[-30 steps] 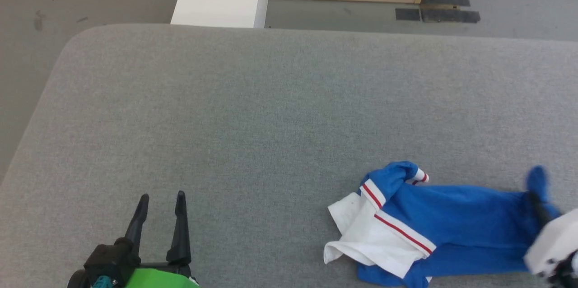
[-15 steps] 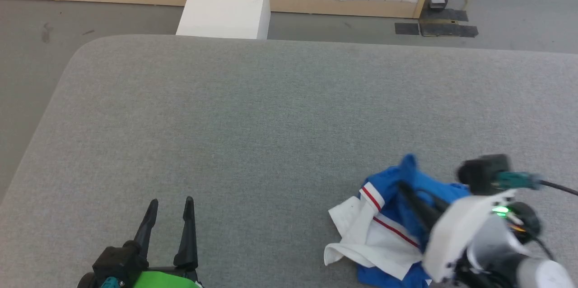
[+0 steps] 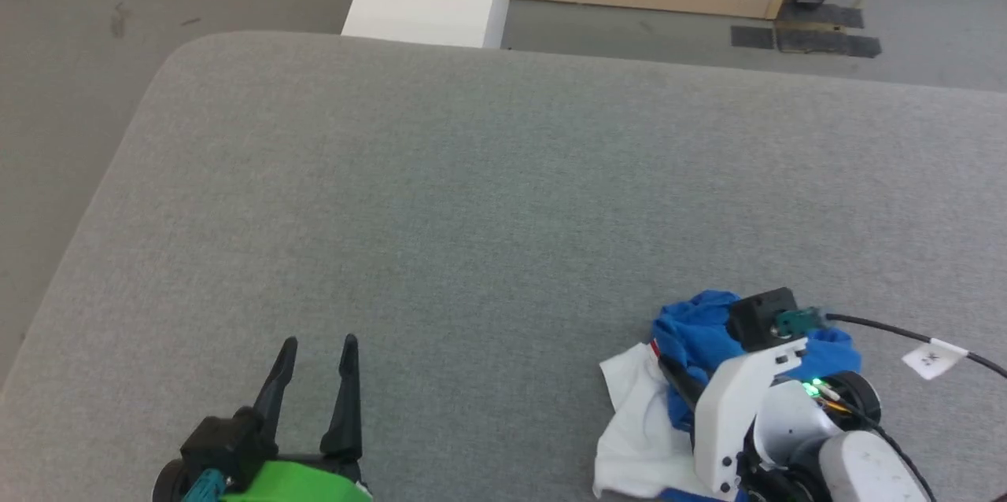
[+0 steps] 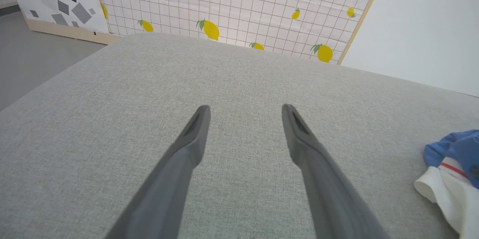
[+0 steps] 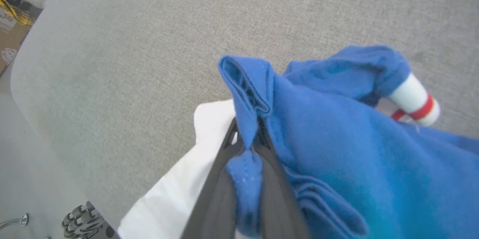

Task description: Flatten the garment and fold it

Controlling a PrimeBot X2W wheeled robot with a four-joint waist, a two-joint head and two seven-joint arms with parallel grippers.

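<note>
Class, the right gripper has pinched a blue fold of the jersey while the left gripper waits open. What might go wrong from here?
The right gripper is shut on a bunched, layered fold of the garment; lifting may raise a lump instead of one edge.
The left gripper stands open, apart from the garment, so a one-sided pull would likely drag it across the table, not spread it.
The white sleeve lies near the table's edge and may slip over.

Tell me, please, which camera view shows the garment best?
The right wrist view: the garment is close up, blue fold pinched in the right gripper's shut jaws. The head view has it bunched, half hidden by that gripper; the left wrist view catches an edge.
</note>
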